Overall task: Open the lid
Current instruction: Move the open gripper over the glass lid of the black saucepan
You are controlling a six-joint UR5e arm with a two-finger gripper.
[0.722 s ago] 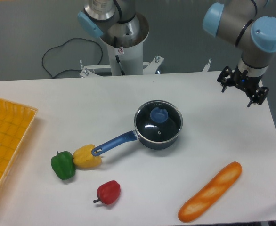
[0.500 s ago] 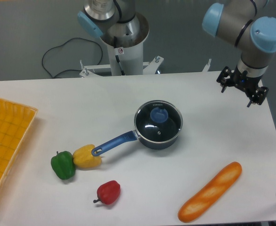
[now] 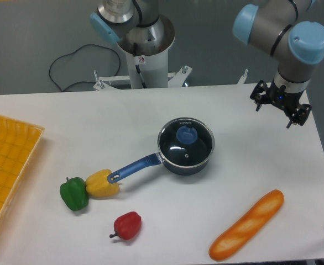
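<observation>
**White table, blue pot, lid on top**

White is the colour of the big table (image 3: 151, 110), and it holds everything else. At the left edge sits a yellow tray (image 3: 7, 160) with a criss-cross bottom. The robot arm (image 3: 278, 33) is grey with light blue caps, and it reaches in from the top right.

A long orange loaf of bread (image 3: 246, 224) lies near the bottom right corner. In the middle of the table stands a dark blue pot (image 3: 178, 164). Its long blue handle (image 3: 134, 168) points down and left, and the tip touches or nearly touches a yellow pepper (image 3: 102, 184).

The lid (image 3: 186, 141) sits flat on top of the pot, closed. It is clear glass with a thin shiny rim and a round blue knob (image 3: 185, 134) in the middle.

The gripper (image 3: 277, 110) hangs over the right side of the table, well apart from the lid. Its two black fingers are spread wide and nothing is between them.

A green pepper (image 3: 74, 193) sits right beside the yellow one, touching it. A red pepper (image 3: 127, 225) lies alone, lower down.
</observation>
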